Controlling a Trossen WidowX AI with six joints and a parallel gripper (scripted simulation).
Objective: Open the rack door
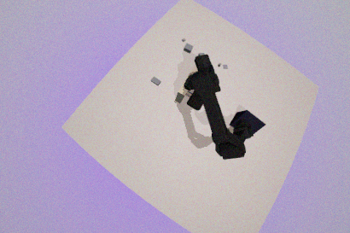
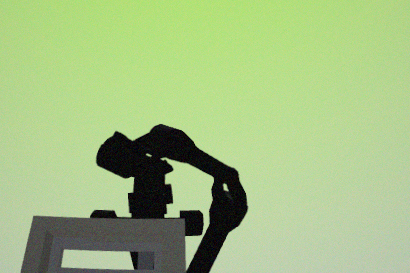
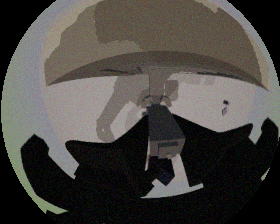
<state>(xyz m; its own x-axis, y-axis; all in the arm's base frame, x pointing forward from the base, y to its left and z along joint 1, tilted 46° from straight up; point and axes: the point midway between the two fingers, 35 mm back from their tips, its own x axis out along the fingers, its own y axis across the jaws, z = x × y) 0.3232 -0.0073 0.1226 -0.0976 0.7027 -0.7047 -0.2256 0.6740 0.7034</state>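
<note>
My gripper is shut on the door handle, a dark grey block between the two black fingers in the wrist view. Behind the handle, the tan-brown rack door and frame fill the top of the wrist view. The exterior view shows part of the grey rack structure from the side, with my gripper's fingers mostly hidden behind it. In the top view my arm covers most of the rack. I cannot tell the handle's exact turn or the door's angle.
Small grey blocks stand on the pale table beyond the rack. Smaller pieces lie to the side. The dark arm base is at the right in the top view.
</note>
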